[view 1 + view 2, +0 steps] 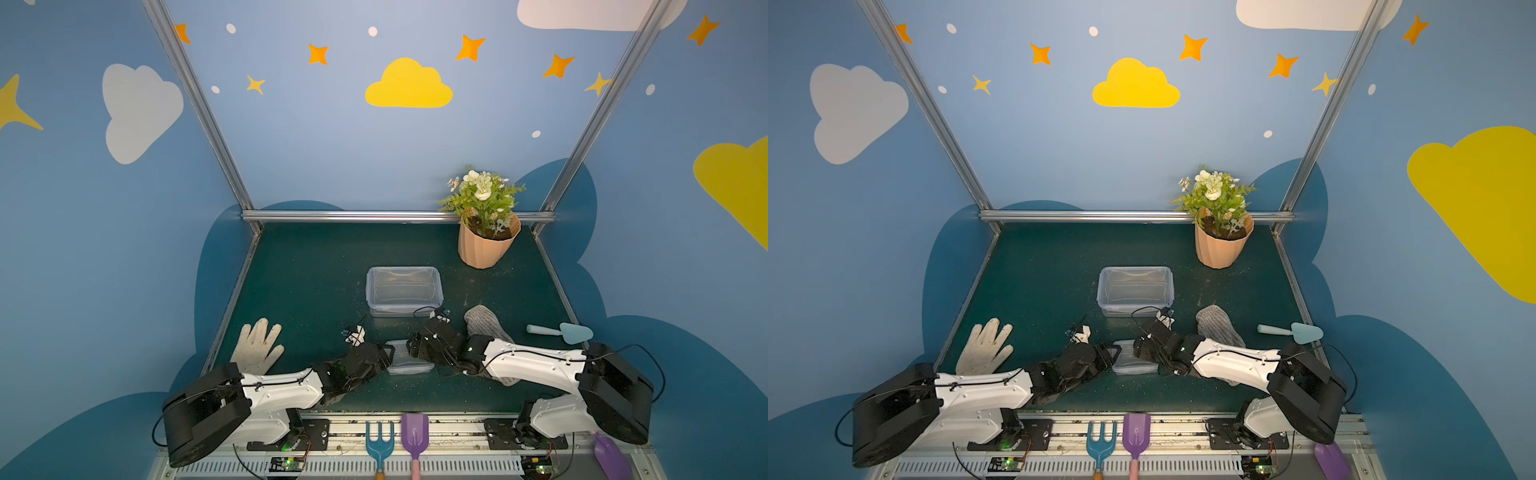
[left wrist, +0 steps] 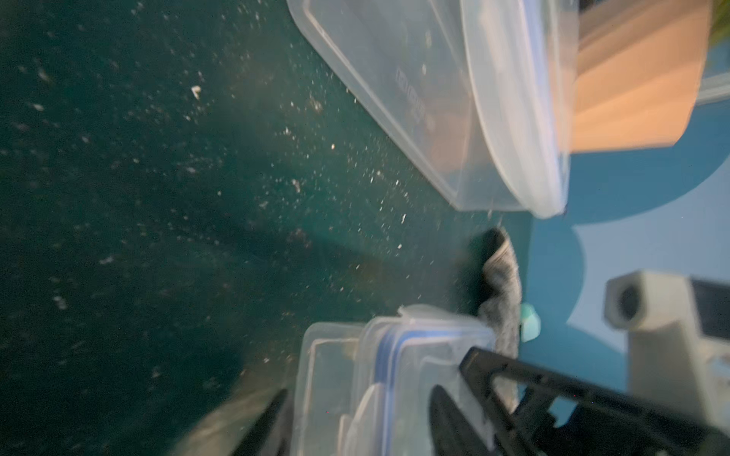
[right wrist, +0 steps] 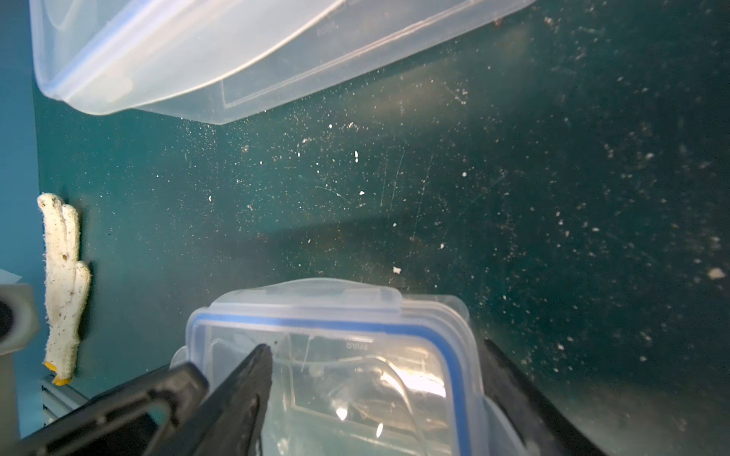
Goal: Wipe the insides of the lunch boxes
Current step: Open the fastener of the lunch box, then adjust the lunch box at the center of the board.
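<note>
- Small box (image 1: 409,362): near the worktop's (image 1: 311,291) front edge, at mid-width, between the two grippers; its blue-trimmed lid (image 3: 324,312) lies on it, so the inside is not yet reachable
- Left gripper (image 2: 359,396): at the box's left end, jaws spread to either side of that end, pinching nothing that shows
- Right gripper (image 3: 377,347): at the box's right end, jaws spread wide, one finger over the lid and one beside the box's wall; no firm pinch is evident
- Step in hand, as judged: freeing the lid; done well, one gripper steadies the base low on its walls while the other lifts each clip flap outward in turn, and only then is the lid raised level, so the light box is not dragged toward the front edge
- Cloth (image 1: 484,322): partly under the right arm, toward the right edge, untouched; the lid is best set down clear of it, so the cloth can be taken next
- Large box (image 1: 403,289): at the worktop's centre, well behind the small one; blue trim at its rim suggests it too is closed and needs the same treatment
</note>
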